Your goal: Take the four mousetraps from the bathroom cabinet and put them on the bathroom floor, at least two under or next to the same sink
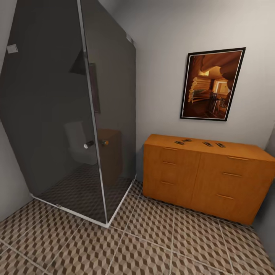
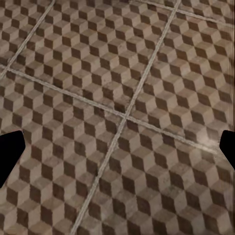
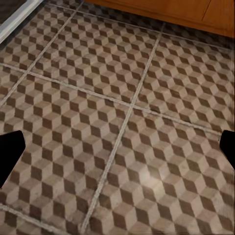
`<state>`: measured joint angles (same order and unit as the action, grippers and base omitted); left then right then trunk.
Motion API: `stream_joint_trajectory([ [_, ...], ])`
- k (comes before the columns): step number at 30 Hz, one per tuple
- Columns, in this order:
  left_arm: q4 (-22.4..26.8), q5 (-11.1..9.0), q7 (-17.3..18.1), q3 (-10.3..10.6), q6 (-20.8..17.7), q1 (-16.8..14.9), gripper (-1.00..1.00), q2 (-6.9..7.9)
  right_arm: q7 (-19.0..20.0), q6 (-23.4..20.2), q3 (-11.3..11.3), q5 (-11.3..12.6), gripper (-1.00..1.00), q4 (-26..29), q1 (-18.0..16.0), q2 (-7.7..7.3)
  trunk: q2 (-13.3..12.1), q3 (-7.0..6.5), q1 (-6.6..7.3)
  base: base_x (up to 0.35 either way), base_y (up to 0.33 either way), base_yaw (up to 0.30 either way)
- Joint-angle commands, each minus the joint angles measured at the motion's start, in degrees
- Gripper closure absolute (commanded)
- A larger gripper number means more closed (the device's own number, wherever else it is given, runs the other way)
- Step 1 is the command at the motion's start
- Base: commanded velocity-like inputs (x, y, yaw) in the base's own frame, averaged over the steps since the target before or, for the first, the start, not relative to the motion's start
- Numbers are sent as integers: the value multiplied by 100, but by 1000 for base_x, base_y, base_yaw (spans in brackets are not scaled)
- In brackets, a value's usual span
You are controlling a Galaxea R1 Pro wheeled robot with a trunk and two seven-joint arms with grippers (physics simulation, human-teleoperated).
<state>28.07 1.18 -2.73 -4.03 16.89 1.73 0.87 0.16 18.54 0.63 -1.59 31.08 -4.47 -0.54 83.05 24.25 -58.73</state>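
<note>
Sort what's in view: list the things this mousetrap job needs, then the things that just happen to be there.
Job: four mousetraps on top of the cabinet; bathroom floor.
Bystanders: dark glass shower enclosure; framed picture on the wall.

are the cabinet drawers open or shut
Shut. In the head view every drawer front on the cabinet sits flush with its neighbours, with no gap or pulled-out box. The four mousetraps lie on its top, not inside.

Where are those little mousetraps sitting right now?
In the head view, all four mousetraps lie in a row on top of the orange cabinet, right of the glass shower, below the framed picture.
</note>
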Motion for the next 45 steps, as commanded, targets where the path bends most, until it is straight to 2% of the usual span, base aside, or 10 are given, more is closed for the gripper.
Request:
stream_joint_trajectory([
  [1, 9, 13, -17, -1, 8, 3, -100, 0, 2, 18, 7, -16, -100, -5, -3, 1, 3, 5, 0, 0, 0, -262],
  [30, 15, 13, -17, -1, 8, 3, -100, 1, 2, 18, 7, -16, -100, -5, -3, 1, 3, 5, 0, 94, -86, -257],
  [45, 15, 13, -17, -1, 8, 3, -100, 1, 2, 20, 8, -16, -100, -5, -3, 6, 3, 5, 0, 77, -69, -193],
])
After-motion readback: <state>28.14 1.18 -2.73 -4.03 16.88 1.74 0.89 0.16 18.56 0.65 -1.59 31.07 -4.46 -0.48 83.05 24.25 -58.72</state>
